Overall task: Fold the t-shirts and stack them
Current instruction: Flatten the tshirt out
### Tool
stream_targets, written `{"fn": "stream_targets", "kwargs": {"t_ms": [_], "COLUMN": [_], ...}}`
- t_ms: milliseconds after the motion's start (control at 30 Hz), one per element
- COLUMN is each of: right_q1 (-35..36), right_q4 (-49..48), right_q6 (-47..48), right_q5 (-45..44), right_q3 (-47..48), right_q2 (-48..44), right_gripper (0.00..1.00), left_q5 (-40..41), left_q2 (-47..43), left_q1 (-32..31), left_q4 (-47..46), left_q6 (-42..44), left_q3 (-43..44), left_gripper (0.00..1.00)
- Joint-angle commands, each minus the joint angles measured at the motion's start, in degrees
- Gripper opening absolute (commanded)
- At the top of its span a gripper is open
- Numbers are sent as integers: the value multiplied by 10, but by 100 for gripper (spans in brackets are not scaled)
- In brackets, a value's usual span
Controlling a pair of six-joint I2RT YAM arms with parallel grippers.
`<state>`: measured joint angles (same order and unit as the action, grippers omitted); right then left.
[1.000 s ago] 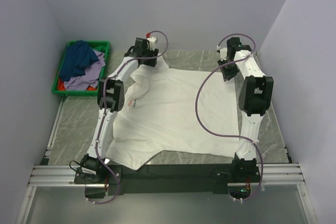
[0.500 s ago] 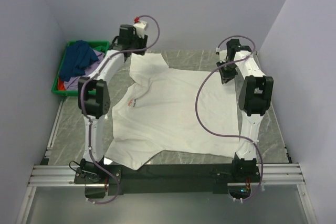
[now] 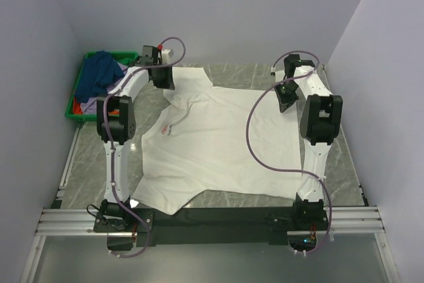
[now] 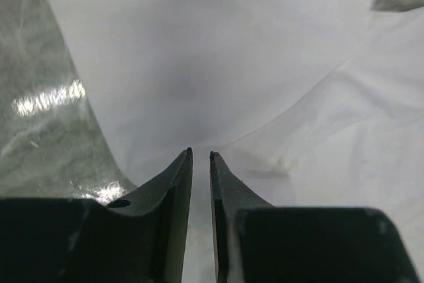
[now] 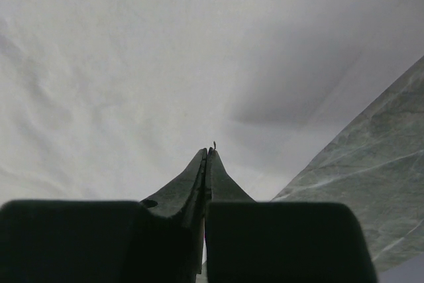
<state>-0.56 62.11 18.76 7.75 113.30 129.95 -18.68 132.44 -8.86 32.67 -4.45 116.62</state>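
A large white t-shirt (image 3: 218,144) with a small red chest mark (image 3: 165,128) lies spread on the grey marble table. My left gripper (image 3: 163,75) sits over the far left sleeve, and in the left wrist view (image 4: 201,155) its jaws stand a narrow gap apart with white cloth beneath and nothing pinched. My right gripper (image 3: 285,95) is at the far right sleeve edge, and in the right wrist view (image 5: 208,152) its jaws are pressed together, tips low over the flat cloth. Dark blue (image 3: 98,71), lavender (image 3: 99,101) and red (image 3: 77,106) shirts lie heaped at the far left.
A green plastic crate (image 3: 74,114) at the far left holds the heaped shirts. Grey walls close in the back and both sides. Bare marble (image 3: 89,157) shows left of the white shirt and along the right edge (image 3: 344,170).
My left arm swung left and outward from the collar side, and the left sleeve still lies creased near the shoulder. It rose, then came partway down over the sleeve edge. The right arm barely moved.
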Motion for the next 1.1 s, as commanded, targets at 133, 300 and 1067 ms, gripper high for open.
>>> {"fn": "stream_targets", "kwargs": {"t_ms": [133, 300, 1067], "right_q1": [2, 2, 23], "right_q4": [22, 29, -11], "right_q6": [16, 22, 47], "right_q5": [-47, -61, -20], "right_q3": [10, 28, 86], "right_q2": [25, 46, 17], "right_gripper": [0, 0, 0], "left_q5": [18, 68, 73], "left_q2": [43, 116, -84], "left_q1": [12, 30, 67], "left_q4": [49, 87, -113], "left_q6": [-19, -13, 72], "left_q3": [40, 113, 17], "left_gripper": [22, 21, 52]}}
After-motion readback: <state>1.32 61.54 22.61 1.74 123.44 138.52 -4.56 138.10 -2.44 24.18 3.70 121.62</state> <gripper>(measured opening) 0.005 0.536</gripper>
